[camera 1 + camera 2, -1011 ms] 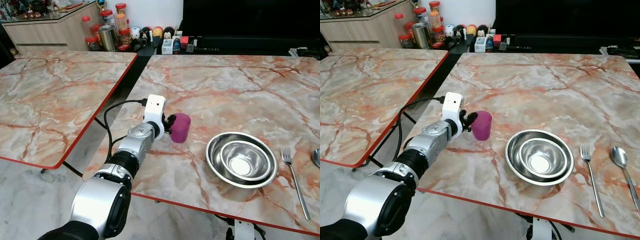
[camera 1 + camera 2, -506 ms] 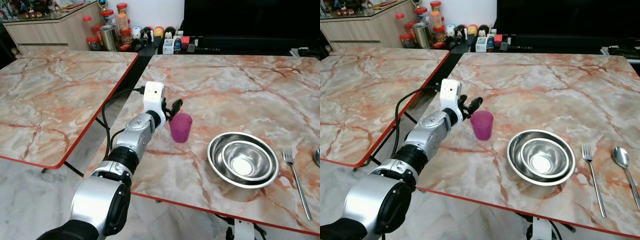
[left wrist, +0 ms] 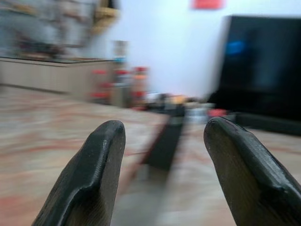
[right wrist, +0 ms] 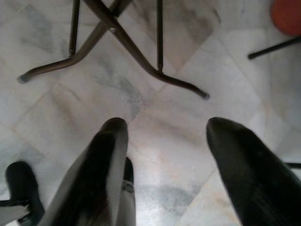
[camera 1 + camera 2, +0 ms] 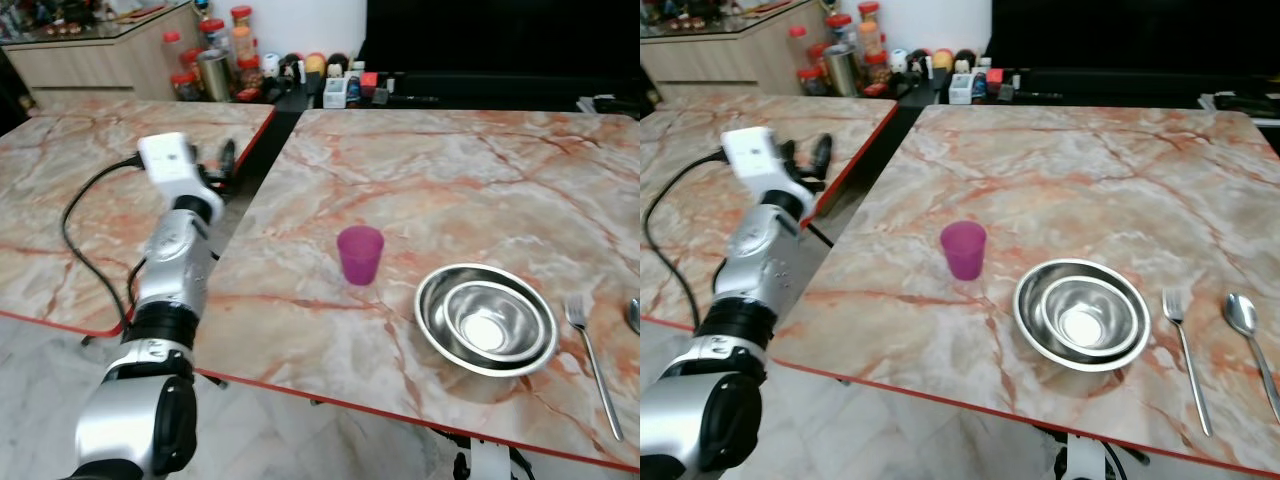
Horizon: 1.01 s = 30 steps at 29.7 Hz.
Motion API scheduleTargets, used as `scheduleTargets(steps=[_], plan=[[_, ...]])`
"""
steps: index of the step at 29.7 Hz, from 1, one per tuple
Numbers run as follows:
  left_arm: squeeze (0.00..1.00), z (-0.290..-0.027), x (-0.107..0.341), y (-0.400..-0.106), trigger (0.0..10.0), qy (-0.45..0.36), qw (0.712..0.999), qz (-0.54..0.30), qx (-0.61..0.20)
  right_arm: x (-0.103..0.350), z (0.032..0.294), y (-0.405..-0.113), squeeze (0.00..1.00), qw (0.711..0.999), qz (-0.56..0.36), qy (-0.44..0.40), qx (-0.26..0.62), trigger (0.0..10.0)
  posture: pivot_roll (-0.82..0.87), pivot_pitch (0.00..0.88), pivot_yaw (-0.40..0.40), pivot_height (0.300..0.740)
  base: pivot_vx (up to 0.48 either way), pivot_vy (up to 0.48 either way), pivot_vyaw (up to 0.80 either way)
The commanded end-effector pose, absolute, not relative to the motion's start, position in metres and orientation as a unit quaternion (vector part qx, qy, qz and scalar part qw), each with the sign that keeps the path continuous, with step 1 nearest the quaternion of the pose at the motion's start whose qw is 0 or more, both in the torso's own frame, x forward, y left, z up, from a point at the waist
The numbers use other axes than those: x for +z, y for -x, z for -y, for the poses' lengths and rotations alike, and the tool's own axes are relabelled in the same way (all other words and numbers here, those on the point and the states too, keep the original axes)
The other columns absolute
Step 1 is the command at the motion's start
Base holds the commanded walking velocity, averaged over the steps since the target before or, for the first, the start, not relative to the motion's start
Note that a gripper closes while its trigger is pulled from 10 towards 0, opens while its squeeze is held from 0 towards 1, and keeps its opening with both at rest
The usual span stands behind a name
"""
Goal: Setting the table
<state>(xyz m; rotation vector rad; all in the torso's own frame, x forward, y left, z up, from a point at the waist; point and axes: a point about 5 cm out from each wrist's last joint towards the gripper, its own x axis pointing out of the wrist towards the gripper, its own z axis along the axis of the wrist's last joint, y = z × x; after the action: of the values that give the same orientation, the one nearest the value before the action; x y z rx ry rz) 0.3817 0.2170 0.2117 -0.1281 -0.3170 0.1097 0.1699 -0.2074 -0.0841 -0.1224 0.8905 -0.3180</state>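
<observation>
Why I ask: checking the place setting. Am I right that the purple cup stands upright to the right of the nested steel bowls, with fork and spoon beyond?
Not quite: the purple cup stands upright to the left of the nested steel bowls, as the right eye view shows. The fork and spoon lie beyond the bowls.

Two marble-pattern tabletops with red edging stand side by side: the near tabletop (image 5: 480, 180) and a second tabletop (image 5: 90, 190), separated by a narrow gap. The floor (image 4: 155, 141) is pale veined marble tile, crossed by dark metal legs (image 4: 136, 52). Behind stand a wooden cabinet (image 5: 100, 60), jars (image 5: 225, 55), a white wall (image 5: 300, 25) and a large dark screen (image 5: 500, 40).
</observation>
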Motion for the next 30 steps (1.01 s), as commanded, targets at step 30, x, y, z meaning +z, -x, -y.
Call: scheduleTargets(steps=[30], plan=[[0.0,-0.344,0.008,-0.214,10.0,-0.131,0.853,-0.233,0.449,-0.088,0.203,-0.165,0.0,0.884,-0.444,0.069,-0.13,10.0,0.02,0.0,0.074,0.719,0.0,0.0,0.0]])
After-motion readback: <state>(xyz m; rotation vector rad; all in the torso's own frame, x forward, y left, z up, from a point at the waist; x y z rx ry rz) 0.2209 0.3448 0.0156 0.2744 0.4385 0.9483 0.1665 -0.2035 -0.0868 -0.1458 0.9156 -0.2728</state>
